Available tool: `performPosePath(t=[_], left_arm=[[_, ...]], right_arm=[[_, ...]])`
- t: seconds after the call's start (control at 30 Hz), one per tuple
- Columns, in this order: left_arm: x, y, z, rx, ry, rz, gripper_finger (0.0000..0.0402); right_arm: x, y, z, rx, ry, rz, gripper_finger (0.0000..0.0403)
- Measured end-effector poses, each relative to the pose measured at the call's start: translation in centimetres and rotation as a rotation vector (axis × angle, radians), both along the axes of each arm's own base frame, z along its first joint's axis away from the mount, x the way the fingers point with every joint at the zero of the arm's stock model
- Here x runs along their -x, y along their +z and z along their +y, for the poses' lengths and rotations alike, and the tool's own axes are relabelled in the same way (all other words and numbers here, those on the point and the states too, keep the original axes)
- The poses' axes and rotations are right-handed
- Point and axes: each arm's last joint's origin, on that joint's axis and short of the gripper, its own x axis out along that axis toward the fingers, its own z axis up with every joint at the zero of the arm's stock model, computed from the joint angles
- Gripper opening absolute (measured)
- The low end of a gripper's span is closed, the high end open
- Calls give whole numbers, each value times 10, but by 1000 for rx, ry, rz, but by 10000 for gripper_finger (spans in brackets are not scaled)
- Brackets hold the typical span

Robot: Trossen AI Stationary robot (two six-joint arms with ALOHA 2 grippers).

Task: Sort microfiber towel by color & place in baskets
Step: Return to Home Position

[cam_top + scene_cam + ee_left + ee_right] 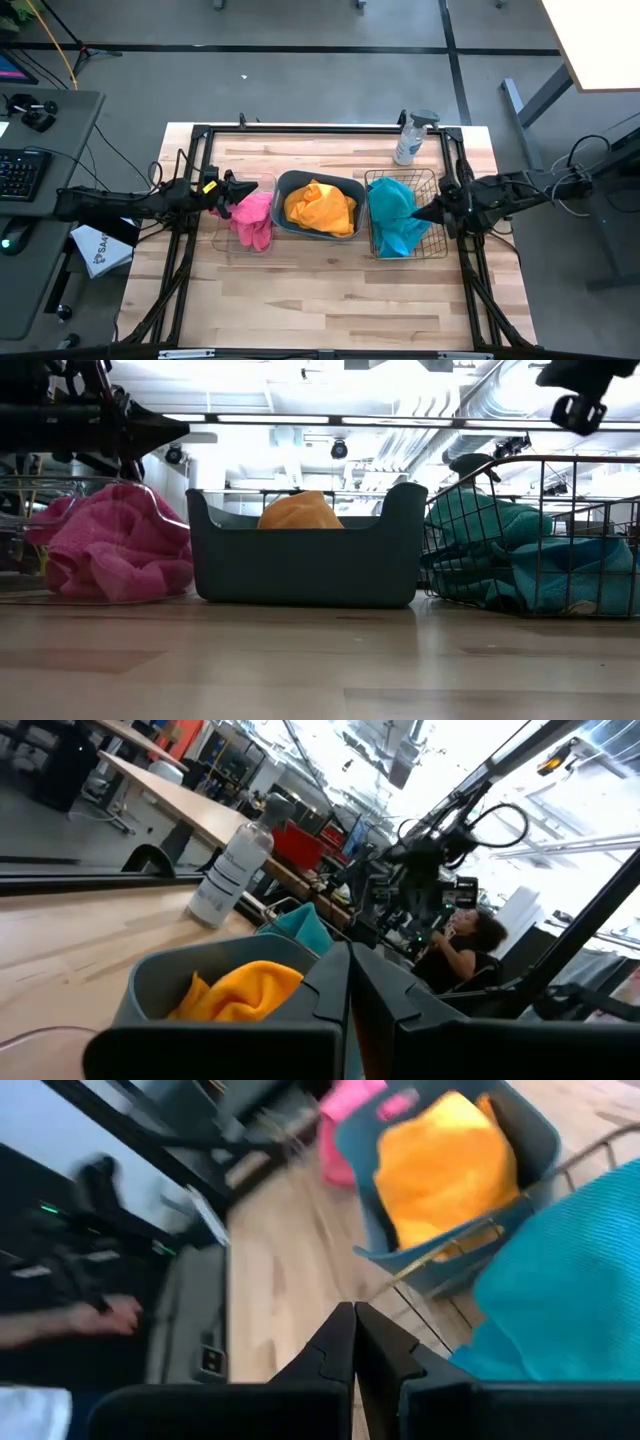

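Right gripper [420, 213], closed and empty, is hovering; turquoise fuzzy cloth [393, 218] is lying at its nine o'clock inside square wire-mesh basket [439, 179]. Left gripper [232, 191], likewise closed and empty, is hovering, hot pink fuzzy cloth [256, 219] at its four o'clock.

Right gripper [352, 1342] fingers pressed together, nothing between them. Ahead: turquoise towel [560, 1290] in wire basket [600, 1150], orange-yellow towel [445, 1170] in teal tub [530, 1135], pink towel [350, 1100] beyond. Person's hand [100, 1318] off to the side, past the table [270, 1280].

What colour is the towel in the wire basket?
Turquoise blue towel, best seen in the high view.
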Motion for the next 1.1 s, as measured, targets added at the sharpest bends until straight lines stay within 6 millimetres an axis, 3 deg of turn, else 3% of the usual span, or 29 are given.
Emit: performPosePath(t=[0.17, 0.37, 0.53, 0.73, 1.1], left_arm=[[0, 0, 0, 0, 0, 0, 0], [0, 0, 0, 0, 0, 0, 0], [0, 0, 0, 0, 0, 0, 0], [0, 0, 0, 0, 0, 0, 0], [0, 0, 0, 0, -1, 0, 0]], right_arm=[[7, -32, 1, -18, 20, -233, 0], [2, -55, -1, 159, 13, -523, 0], [0, -72, -8, 239, -31, -547, 0], [4, -95, -12, 221, 59, -556, 0], [10, -122, -13, 342, 100, -598, 0]])
